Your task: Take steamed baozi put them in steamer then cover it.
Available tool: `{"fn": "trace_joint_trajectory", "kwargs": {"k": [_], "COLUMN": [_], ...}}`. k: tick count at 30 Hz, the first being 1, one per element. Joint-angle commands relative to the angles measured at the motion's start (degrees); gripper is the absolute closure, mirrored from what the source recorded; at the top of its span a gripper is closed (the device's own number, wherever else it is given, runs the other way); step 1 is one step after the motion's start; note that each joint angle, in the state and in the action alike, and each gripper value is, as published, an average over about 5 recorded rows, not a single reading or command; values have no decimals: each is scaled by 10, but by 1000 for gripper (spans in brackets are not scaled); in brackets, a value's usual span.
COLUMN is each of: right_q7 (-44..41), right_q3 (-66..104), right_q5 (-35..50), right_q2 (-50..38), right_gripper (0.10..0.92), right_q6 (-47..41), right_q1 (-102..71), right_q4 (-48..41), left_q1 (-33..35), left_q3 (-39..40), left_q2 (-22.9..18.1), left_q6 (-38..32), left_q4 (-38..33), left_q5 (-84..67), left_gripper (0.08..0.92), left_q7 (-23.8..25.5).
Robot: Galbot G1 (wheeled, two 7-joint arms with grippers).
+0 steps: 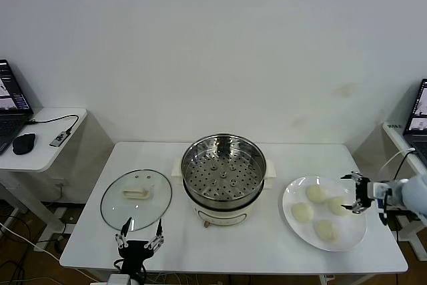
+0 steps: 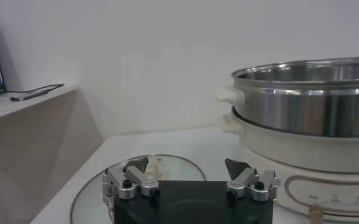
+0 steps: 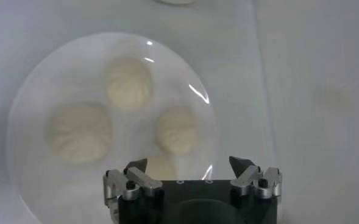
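The steamer (image 1: pixel 223 171), a shiny steel pot with a perforated tray on a cream base, stands open at the table's middle. Its cover (image 1: pixel 136 198), a glass lid with a cream handle, lies flat to the steamer's left. Several cream-white steamed baozi (image 1: pixel 315 193) sit on a white plate (image 1: pixel 351 230) at the right. My right gripper (image 1: pixel 348 193) (image 3: pixel 188 163) hovers open over the plate's right side, above the baozi (image 3: pixel 177 129), holding nothing. My left gripper (image 1: pixel 140 239) (image 2: pixel 186 164) is open and empty at the front table edge, just in front of the cover (image 2: pixel 94 195), with the steamer (image 2: pixel 307 103) beside it.
A side table at the left carries a laptop, a mouse (image 1: pixel 23 143) and a cable. Another laptop (image 1: pixel 419 115) stands on a stand at the far right. A white wall runs behind the table.
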Motion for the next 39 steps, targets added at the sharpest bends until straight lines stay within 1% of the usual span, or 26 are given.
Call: {"fn": "trace_joint_trajectory", "kwargs": {"k": [1,16,27,33,39], "right_q7": [-51,-43,-40,-40,-41], "right_q3": [-237,-311,-316,-315,-317], "right_q5": [8,-10,-38,-50,-52], "right_q2": [12,104,134,143,146], "right_gripper": [203,203,203,238,311], "right_q6": [10,13,6,3,0], "right_q1": [226,277,272,269,267], "right_q4": [-94,-172,-208,-223,-225], "left_q1": [1,-1,-3,-4,-4], "left_q3": [-5,-18,-21,-22,-24], "left_q2": [2,3,4,4,4], "left_q6": [0,0,1,1,1], "left_q4": [3,4,3,4,3], "left_q5": [6,6,6,5,5], "left_gripper": [177,177,177,177,177], "left_q7": [0,1,3,3,3]}}
